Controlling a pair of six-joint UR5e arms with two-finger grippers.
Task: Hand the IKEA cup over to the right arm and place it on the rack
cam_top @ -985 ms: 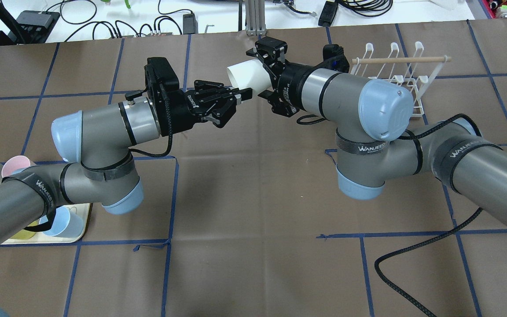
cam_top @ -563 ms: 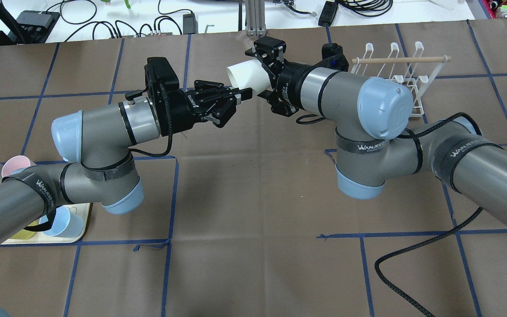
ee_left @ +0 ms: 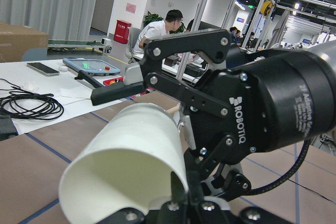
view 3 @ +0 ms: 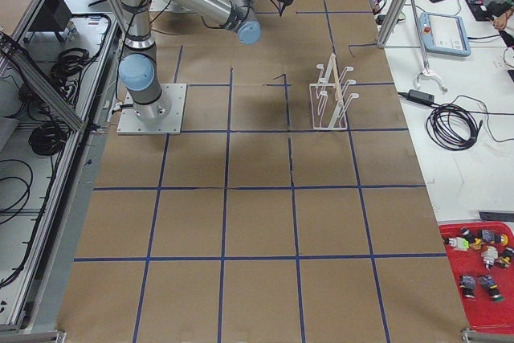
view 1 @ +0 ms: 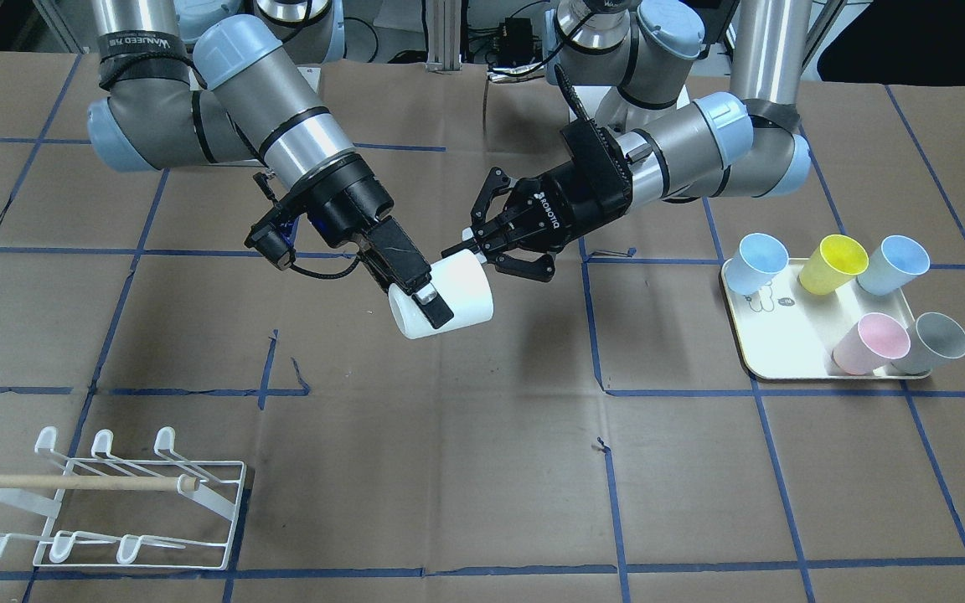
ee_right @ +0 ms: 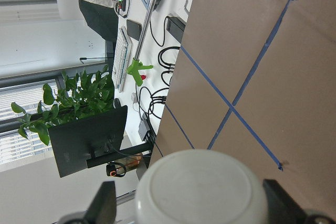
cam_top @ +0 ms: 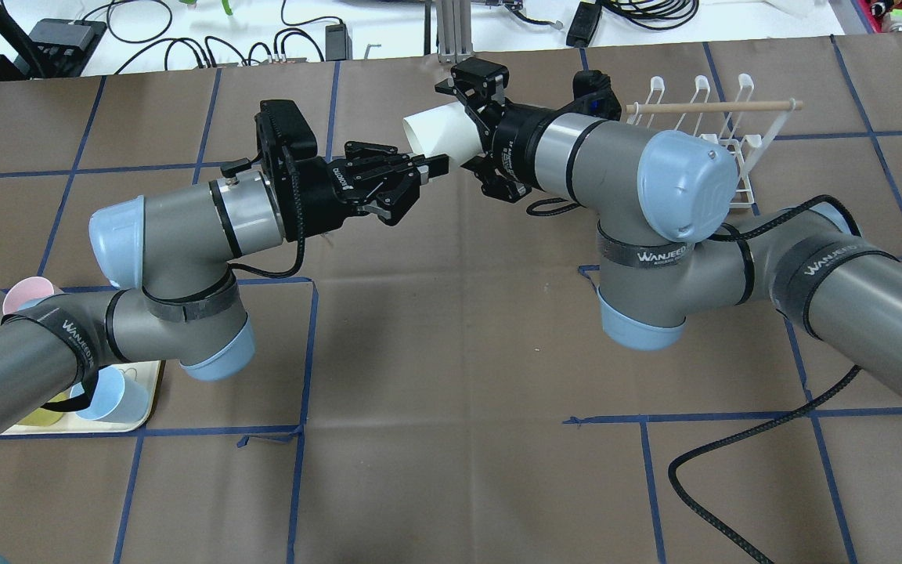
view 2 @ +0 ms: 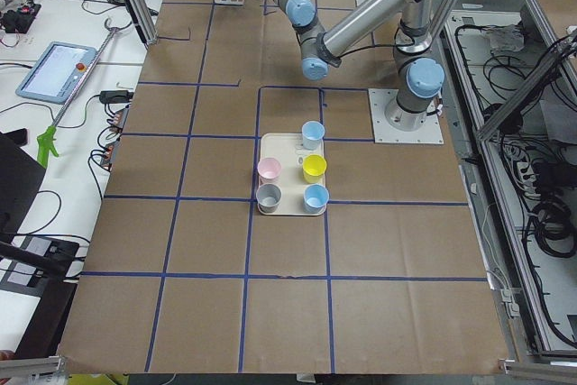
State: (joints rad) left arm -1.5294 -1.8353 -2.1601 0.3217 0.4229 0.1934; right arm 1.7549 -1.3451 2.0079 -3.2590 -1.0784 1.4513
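Note:
The IKEA cup (view 1: 449,293) is white and lies on its side in the air above the table's middle. My right gripper (view 1: 435,295) is open around it, one black finger across its wall. In the overhead view the cup (cam_top: 439,135) points its mouth to the left, away from the right gripper (cam_top: 468,131). My left gripper (view 1: 482,251) is shut on the cup's mouth end. The left gripper (cam_top: 416,188) sits at the cup's rim. The white wire rack (view 1: 114,502) with its wooden dowel stands on the table, far from both grippers.
A cream tray (view 1: 784,343) on my left side carries several coloured cups (view 1: 834,264). The rack (cam_top: 721,133) stands just behind the right arm's elbow. A black cable (cam_top: 733,454) trails over the table under the right arm.
The right wrist has barely moved. The left gripper stays shut on the white cup in nearly the same place.

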